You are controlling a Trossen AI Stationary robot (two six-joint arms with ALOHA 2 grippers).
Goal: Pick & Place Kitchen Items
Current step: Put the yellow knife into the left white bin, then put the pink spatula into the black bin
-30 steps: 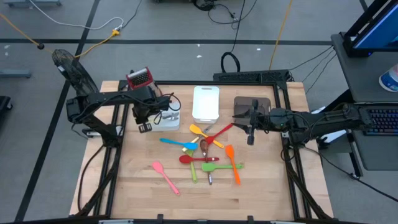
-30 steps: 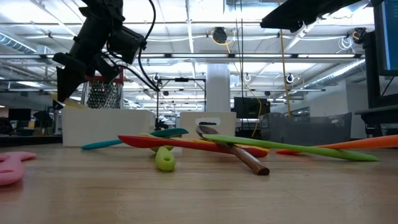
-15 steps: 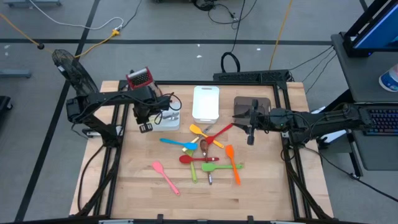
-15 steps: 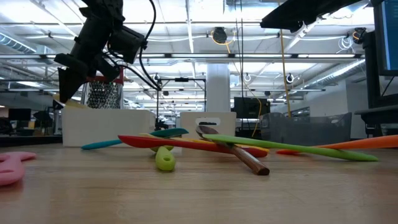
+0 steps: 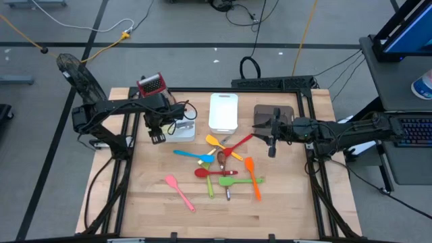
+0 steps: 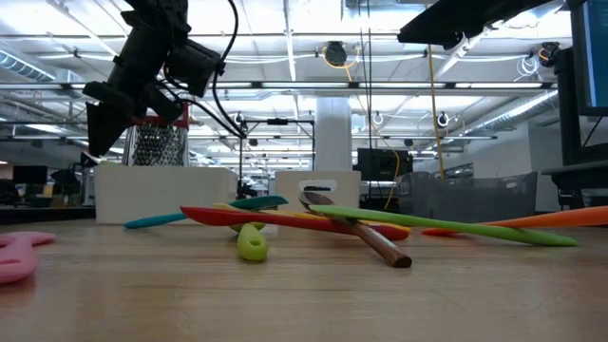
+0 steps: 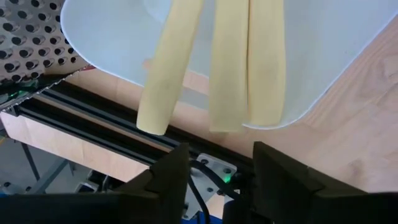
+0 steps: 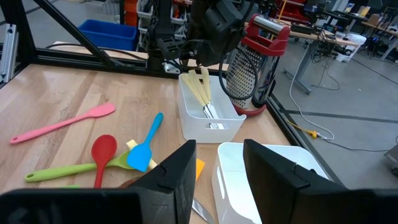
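My left gripper [image 5: 157, 138] is open and empty, just above the left end of a small white tray [image 5: 183, 129]. Three cream sticks [image 7: 230, 62] lie in that tray and also show in the right wrist view [image 8: 200, 90]. My right gripper [image 5: 271, 140] is open and empty, above the table beside the brown tray [image 5: 273, 113]. On the table's middle lie a blue spatula [image 5: 189, 154], a yellow-orange spatula [image 5: 214, 141], two red spoons [image 5: 206, 173], a green spoon [image 5: 236, 181], an orange spatula [image 5: 252, 177] and a pink spoon [image 5: 179, 191].
A red-topped metal grater [image 5: 151, 84] stands just behind the small tray, close to my left arm. A larger white tray [image 5: 223, 111] lies at the far middle. The table's near part, in front of the utensils, is bare wood.
In the low view, the cream stick end that showed below my left gripper above the tray's wall no longer shows there. My left gripper stays over the tray's left end.
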